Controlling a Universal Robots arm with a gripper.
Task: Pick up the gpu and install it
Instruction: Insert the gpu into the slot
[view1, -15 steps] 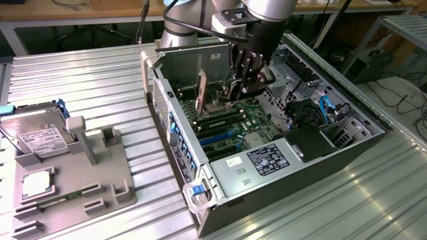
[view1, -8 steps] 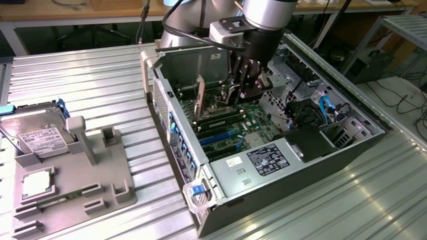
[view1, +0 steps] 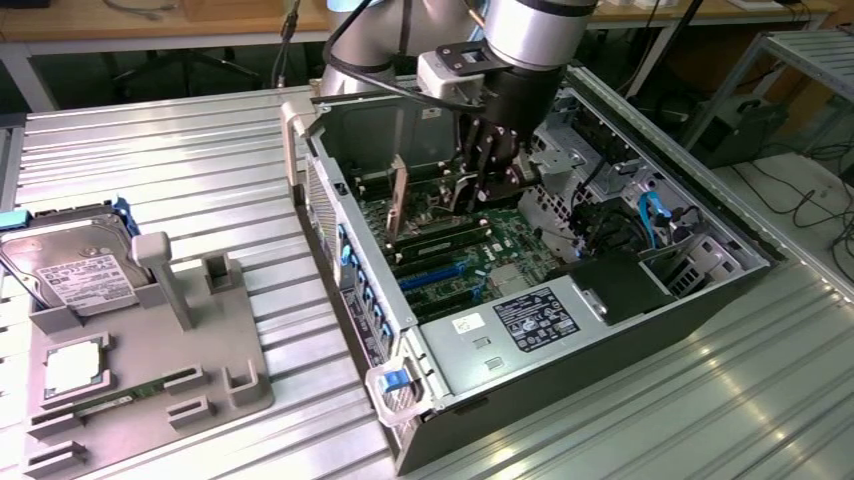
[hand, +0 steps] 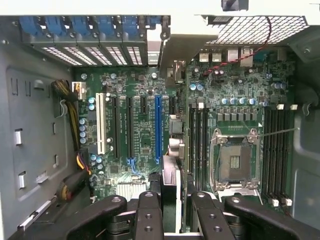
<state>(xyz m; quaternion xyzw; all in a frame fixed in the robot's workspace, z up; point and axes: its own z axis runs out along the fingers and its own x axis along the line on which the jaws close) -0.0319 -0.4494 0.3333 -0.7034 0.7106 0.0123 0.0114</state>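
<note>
The gpu (view1: 398, 208) stands on edge inside the open computer case (view1: 694, 290), its upper edge pinched in the hand (hand: 170, 207), whose fingers (hand: 148, 215) close on either side of the card directly over the motherboard (hand: 140, 135). Off to the side of the hand, on the bench (view1: 174, 130), a grey parts holder (view1: 160, 380) carries a hard drive (view1: 74, 270).

Lab: aluminium workbench (view1: 200, 150), opened PC (view1: 534, 300).
</note>
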